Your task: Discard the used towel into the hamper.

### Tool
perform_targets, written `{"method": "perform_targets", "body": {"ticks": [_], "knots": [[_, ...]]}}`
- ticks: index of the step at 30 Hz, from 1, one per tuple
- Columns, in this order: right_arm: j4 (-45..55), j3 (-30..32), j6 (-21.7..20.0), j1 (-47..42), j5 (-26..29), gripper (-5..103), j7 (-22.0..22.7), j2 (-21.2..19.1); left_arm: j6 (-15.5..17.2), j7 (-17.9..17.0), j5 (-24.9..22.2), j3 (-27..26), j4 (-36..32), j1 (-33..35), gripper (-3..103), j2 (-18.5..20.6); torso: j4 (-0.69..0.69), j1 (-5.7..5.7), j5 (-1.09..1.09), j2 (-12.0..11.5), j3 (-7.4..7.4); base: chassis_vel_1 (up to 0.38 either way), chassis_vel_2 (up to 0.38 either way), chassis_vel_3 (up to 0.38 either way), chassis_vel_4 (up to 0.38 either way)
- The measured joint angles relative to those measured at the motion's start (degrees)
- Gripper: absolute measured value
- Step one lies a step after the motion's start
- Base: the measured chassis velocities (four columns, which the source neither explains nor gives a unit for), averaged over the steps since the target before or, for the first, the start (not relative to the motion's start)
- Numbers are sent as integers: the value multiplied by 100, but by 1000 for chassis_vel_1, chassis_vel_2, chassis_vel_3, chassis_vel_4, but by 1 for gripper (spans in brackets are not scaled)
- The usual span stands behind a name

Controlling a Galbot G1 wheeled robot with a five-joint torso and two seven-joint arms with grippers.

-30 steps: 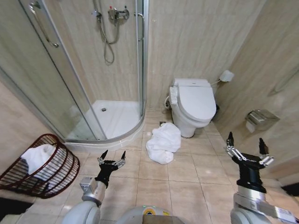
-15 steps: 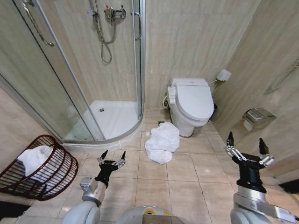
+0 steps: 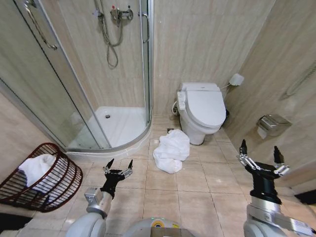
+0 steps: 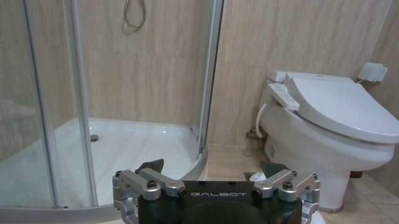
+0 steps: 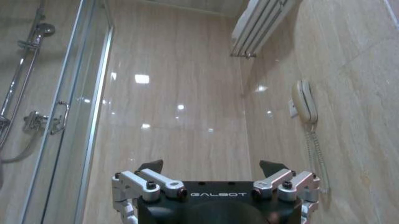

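A crumpled white towel [image 3: 171,151] lies on the tiled floor just in front of the toilet. The reddish-brown wire hamper [image 3: 62,189] stands tilted at the left by the shower, with white cloth [image 3: 36,168] inside it. My left gripper [image 3: 119,166] is held low over the floor between hamper and towel, open and empty; its fingers [image 4: 151,165] point toward the shower and toilet in the left wrist view. My right gripper [image 3: 258,155] is raised at the right, open and empty, with its fingertips [image 5: 151,166] facing the wall.
A glass shower enclosure [image 3: 106,74] takes up the left back. The white toilet [image 3: 204,110] stands against the back wall, also seen as the toilet [image 4: 337,121] in the left wrist view. A paper holder [image 3: 272,125] and wall phone [image 5: 304,101] are on the right wall.
The head view shifted slightly between the earliest frame and half a second ago, so the camera moved. Since then nothing has changed; both grippers and the towel hold their places.
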Motion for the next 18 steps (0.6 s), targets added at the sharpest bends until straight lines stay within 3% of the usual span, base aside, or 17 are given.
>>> {"method": "perform_targets", "body": {"ticks": [18], "knots": [[0, 0, 0, 0, 0, 100, 0, 0, 0, 0, 0, 0, 0, 0, 100, 0, -1, 5, 1, 10, 7, -56, 54, 49, -49]]}}
